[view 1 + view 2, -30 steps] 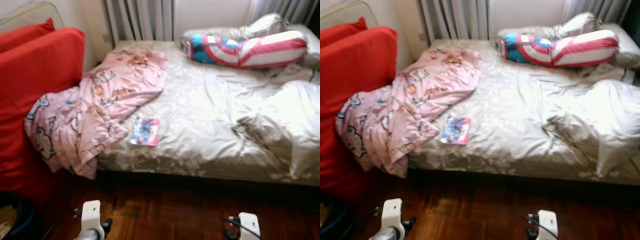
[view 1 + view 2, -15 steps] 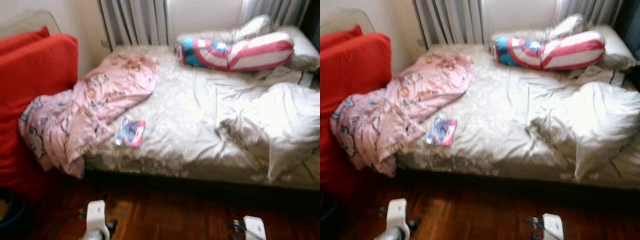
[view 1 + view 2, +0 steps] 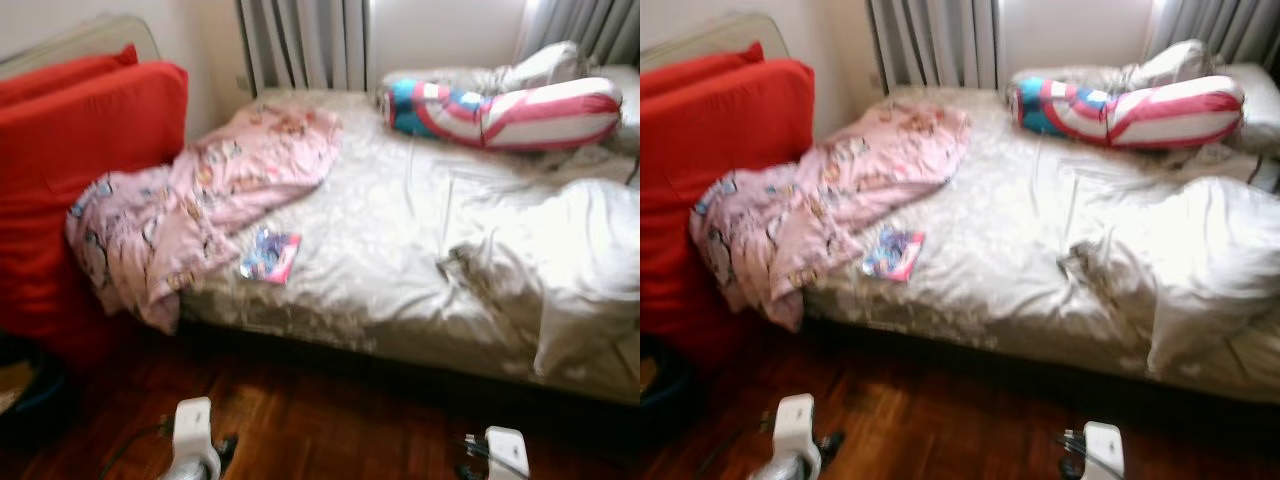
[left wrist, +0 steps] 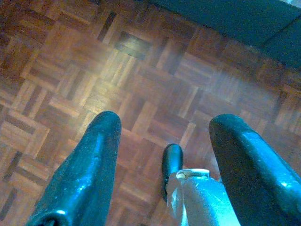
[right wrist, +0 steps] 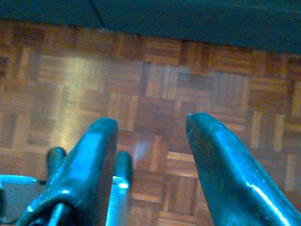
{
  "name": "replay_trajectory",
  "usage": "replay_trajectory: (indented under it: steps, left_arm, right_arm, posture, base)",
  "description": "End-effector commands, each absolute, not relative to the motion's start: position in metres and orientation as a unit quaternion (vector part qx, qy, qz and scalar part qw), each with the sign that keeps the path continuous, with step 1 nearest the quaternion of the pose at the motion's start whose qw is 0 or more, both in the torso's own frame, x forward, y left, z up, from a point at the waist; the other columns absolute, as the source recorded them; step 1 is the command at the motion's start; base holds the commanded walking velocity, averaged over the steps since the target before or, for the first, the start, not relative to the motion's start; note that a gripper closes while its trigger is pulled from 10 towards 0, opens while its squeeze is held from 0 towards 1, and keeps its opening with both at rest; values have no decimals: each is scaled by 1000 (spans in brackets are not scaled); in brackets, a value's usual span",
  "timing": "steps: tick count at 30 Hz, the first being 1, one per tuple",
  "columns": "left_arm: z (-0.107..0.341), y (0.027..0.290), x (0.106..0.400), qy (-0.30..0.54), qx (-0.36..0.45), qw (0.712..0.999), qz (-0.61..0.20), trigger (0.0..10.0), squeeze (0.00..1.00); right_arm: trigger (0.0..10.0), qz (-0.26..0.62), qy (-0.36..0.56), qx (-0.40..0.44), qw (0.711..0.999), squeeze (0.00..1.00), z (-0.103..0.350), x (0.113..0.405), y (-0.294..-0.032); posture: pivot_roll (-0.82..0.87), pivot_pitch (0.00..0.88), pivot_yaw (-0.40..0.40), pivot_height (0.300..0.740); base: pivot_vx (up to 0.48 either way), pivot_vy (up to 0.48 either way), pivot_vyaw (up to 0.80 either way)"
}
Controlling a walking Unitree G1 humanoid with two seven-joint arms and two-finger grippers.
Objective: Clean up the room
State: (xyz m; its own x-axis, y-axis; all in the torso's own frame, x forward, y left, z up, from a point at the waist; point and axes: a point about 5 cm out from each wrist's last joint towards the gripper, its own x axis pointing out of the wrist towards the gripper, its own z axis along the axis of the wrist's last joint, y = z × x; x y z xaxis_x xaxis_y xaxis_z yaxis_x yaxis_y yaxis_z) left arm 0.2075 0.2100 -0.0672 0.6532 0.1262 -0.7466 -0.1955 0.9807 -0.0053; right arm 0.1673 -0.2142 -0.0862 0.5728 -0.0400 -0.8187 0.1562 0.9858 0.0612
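Before the robot, across a strip of parquet floor [image 3: 330, 420], stands the bed [image 3: 400, 330], and by the look of it the tidying has hardly begun. I count at least 3 jobs open: a pink blanket [image 3: 200, 205] sprawls off the bed's left corner, a small book [image 3: 270, 255] lies loose on the sheet just beside that blanket, and a pale duvet [image 3: 560, 260] sits bunched on the right side. Nothing here looks folded or put away.

Both arms hang low over the floor, well short of the bed. The left gripper [image 4: 164, 136] has its 2 fingers spread wide with nothing between them. The right gripper [image 5: 150, 141] is likewise parted and empty, above bare parquet.

The blanket is printed with cartoon figures; one part lies on the mattress, the rest spills over the edge and leans against 2 red cushions [image 3: 80, 180]. It looks soft and limp, so it would likely drag rather than lift cleanly. The book is thin, flat and brightly coloured, near the bed's front edge. At the far end a striped red, white and blue bolster [image 3: 510, 105] rests by the curtains [image 3: 300, 40]; the picture is slightly blurred.
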Motion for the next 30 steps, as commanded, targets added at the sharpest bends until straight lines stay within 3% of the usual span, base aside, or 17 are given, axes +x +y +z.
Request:
replay_trajectory:
  steps: [1,4,30]
  left_arm:
    - [-64,208,214,398,-48,912,90,10000,0]
    - [-64,208,214,398,-49,912,90,10000,0]
    - [-64,209,214,397,-51,912,92,10000,0]
  right_arm:
    - [10000,-63,462,61,882,0,-86,165,-219]
    - [10000,-64,461,63,883,0,-86,165,-219]
    - [10000,-68,454,63,886,0,-85,167,-220]
  posture:
    - [36,3,17,740]
    - [36,4,16,740]
    - [36,30,17,740]
  base:
    - [337,0,-756]
    - [337,0,-585]
    - [341,0,0]
